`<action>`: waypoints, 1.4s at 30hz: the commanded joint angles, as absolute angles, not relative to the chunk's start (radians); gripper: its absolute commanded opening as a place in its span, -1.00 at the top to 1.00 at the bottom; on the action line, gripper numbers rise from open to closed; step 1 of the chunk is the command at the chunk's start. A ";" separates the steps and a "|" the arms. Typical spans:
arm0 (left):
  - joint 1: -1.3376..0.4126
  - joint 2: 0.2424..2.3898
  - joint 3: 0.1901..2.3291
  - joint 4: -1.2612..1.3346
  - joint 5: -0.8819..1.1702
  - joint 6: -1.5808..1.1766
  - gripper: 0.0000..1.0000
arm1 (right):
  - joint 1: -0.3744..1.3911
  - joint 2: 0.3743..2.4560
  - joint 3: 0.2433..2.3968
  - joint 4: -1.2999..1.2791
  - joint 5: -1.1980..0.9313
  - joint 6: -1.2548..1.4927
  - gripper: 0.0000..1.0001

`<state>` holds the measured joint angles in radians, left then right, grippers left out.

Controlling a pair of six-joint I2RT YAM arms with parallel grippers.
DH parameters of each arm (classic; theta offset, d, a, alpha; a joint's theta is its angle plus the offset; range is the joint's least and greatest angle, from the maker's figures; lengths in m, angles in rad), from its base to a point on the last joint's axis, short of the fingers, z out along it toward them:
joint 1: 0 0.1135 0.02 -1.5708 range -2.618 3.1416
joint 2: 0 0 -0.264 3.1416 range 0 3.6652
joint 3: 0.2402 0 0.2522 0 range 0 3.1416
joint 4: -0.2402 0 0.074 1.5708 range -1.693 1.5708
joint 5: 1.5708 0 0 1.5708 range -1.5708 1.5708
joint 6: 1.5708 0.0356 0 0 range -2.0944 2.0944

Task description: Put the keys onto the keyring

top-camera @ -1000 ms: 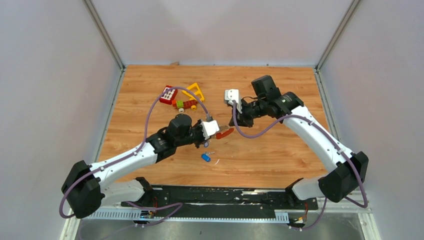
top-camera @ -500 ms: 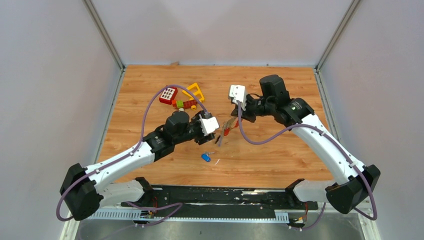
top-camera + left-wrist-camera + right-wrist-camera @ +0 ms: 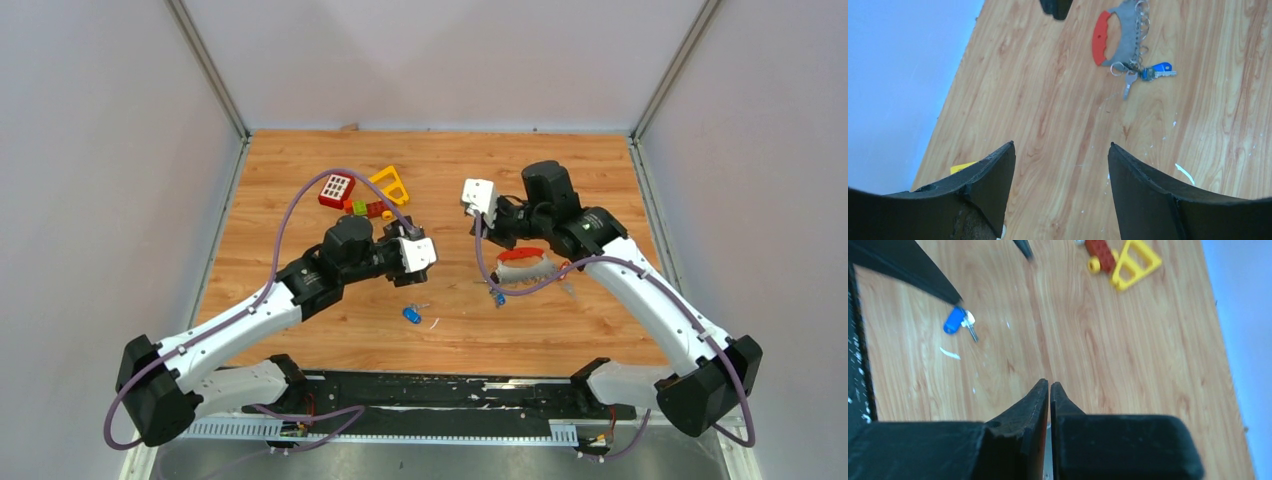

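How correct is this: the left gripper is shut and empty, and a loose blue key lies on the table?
Not fully. The left gripper is open, not shut: the left wrist view shows its jaws far apart. It is empty, and a loose blue key lies on the table.

readable text: none | labels, brands: none legible | numbers, signs: none legible

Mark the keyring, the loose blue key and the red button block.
keyring (image 3: 1100, 39): left wrist view, red clip's middle.
loose blue key (image 3: 953, 321): right wrist view, blue head.
red button block (image 3: 337, 189): top view, white-buttoned face.
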<state>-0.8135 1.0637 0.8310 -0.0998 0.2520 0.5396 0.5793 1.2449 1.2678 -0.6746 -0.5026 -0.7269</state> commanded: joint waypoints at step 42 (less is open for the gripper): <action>-0.810 1.162 0.788 -0.137 0.314 0.424 -0.72 | -0.124 1.725 1.224 -0.889 -0.514 -0.943 -0.10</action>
